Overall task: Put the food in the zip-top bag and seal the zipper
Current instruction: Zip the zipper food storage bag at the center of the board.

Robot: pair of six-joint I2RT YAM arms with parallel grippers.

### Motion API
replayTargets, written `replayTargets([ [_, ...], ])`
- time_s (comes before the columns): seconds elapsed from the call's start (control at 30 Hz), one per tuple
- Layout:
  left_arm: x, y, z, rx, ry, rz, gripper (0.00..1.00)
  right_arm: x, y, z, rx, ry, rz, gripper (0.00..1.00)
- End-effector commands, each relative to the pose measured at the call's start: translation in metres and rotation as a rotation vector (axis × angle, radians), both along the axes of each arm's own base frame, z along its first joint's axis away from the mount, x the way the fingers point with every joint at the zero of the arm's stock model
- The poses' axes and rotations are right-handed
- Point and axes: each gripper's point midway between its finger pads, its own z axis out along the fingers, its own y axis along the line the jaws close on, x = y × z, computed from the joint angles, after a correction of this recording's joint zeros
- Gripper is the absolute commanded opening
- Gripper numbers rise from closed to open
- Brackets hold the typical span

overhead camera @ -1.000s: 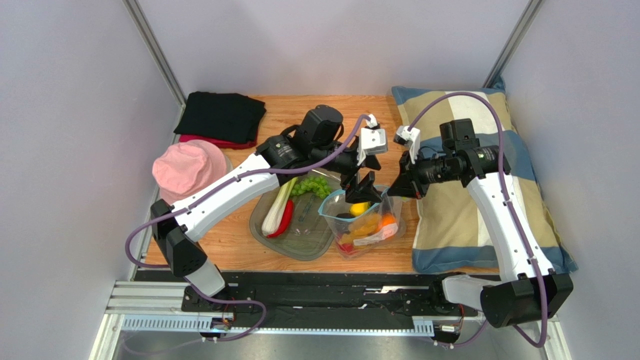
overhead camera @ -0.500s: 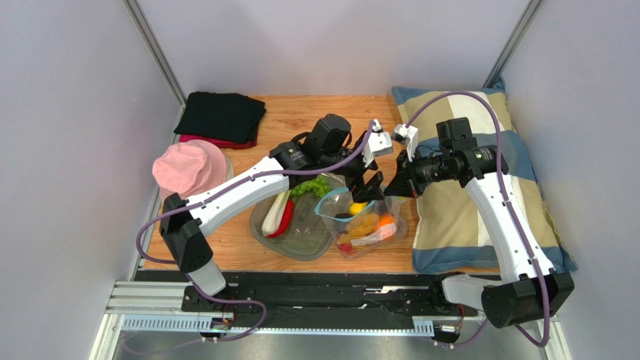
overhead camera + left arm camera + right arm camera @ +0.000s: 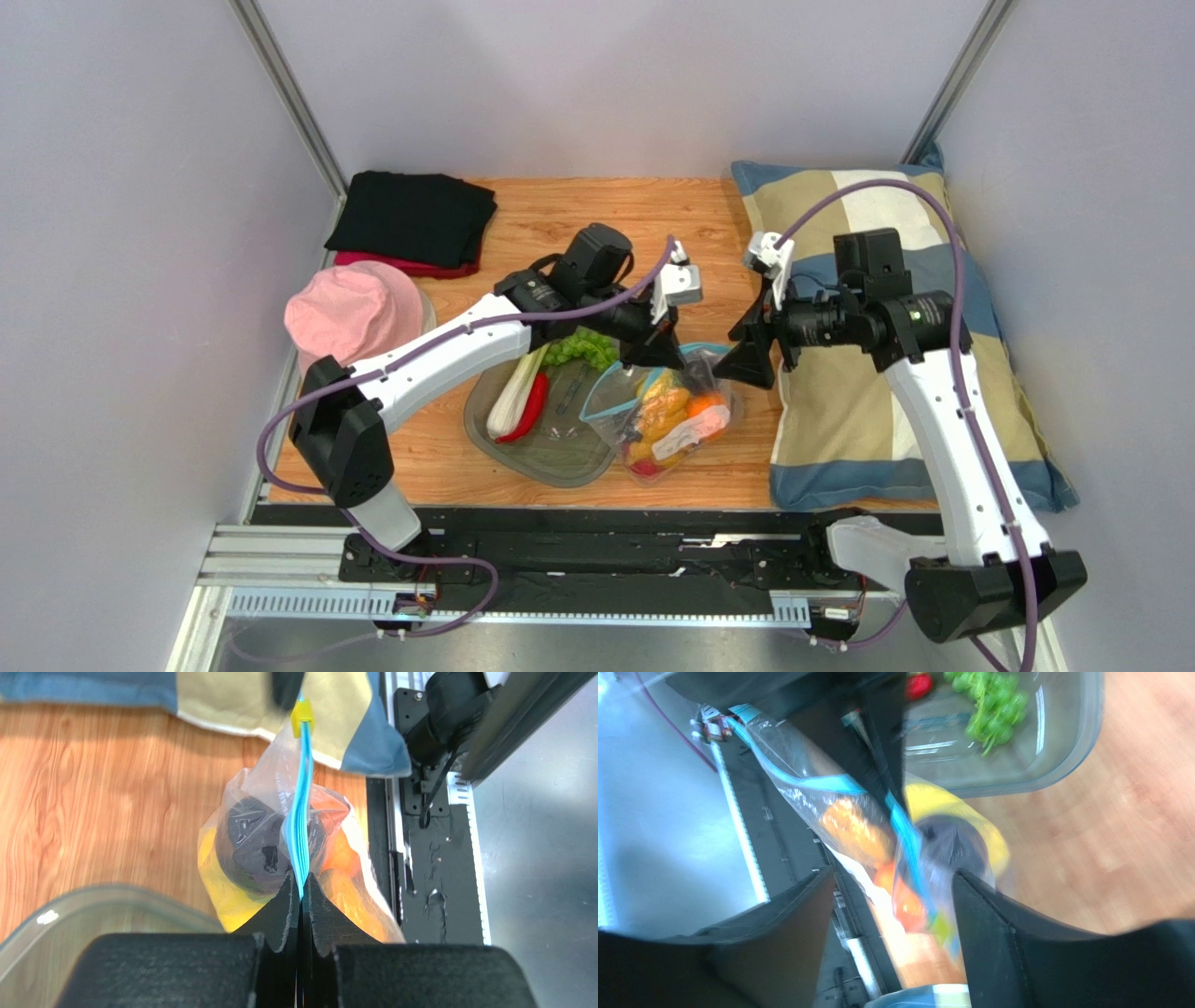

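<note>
The zip-top bag (image 3: pixel 659 415) lies tilted at the tray's right end, filled with food: a yellow lemon (image 3: pixel 219 889), a dark plum (image 3: pixel 247 843) and orange pieces (image 3: pixel 338 859). My left gripper (image 3: pixel 302 883) is shut on the blue zipper (image 3: pixel 302 805), which runs away from it to a yellow slider tab (image 3: pixel 302 718). In the top view this left gripper (image 3: pixel 671 353) sits at the bag's mouth. My right gripper (image 3: pixel 741 367) stands open, its fingers (image 3: pixel 1011 945) either side of the bag's other end without pinching the zipper (image 3: pixel 906 843).
The clear grey oval tray (image 3: pixel 561 455) holds a leek (image 3: pixel 516 388), a red chili (image 3: pixel 533 406) and green grapes (image 3: pixel 582 347). A striped pillow (image 3: pixel 898 364) lies right of the bag. A pink hat (image 3: pixel 351 315) and black cloth (image 3: pixel 414 217) lie at the back left.
The left gripper has closed on the zipper and pulled back left. The right gripper has let go and opened. The bag's mouth has flattened and the bag has tipped lower.
</note>
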Motion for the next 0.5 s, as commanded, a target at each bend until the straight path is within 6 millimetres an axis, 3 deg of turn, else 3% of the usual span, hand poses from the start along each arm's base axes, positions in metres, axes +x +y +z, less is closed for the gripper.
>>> replayTargets([
  [0.0, -0.005, 0.015, 0.047, -0.159, -0.12, -0.11, 0.0, 0.001, -0.007, 0.001, 0.033, -0.212, 0.051, 0.74],
  [0.03, -0.006, 0.016, 0.046, -0.16, -0.134, -0.125, 0.0, -0.004, -0.009, 0.003, 0.039, -0.275, 0.052, 0.74],
  [0.07, -0.011, 0.018, 0.044, -0.162, -0.137, -0.151, 0.0, 0.003, -0.01, 0.005, 0.05, -0.347, 0.052, 0.75],
  [0.13, -0.017, 0.022, 0.042, -0.178, -0.176, -0.186, 0.0, 0.001, -0.012, -0.01, 0.053, -0.384, 0.045, 0.75],
  [0.17, -0.02, 0.023, 0.041, -0.188, -0.181, -0.204, 0.0, 0.007, -0.012, -0.009, 0.06, -0.438, 0.046, 0.74],
  [0.23, -0.024, 0.027, 0.04, -0.199, -0.205, -0.219, 0.0, 0.013, -0.012, -0.021, 0.065, -0.441, 0.031, 0.73],
  [0.33, -0.028, 0.029, 0.039, -0.206, -0.22, -0.237, 0.0, 0.031, -0.015, -0.018, 0.085, -0.477, 0.013, 0.68],
  [0.47, -0.028, 0.028, 0.041, -0.208, -0.226, -0.251, 0.0, 0.028, -0.011, -0.021, 0.155, -0.445, 0.083, 0.62],
])
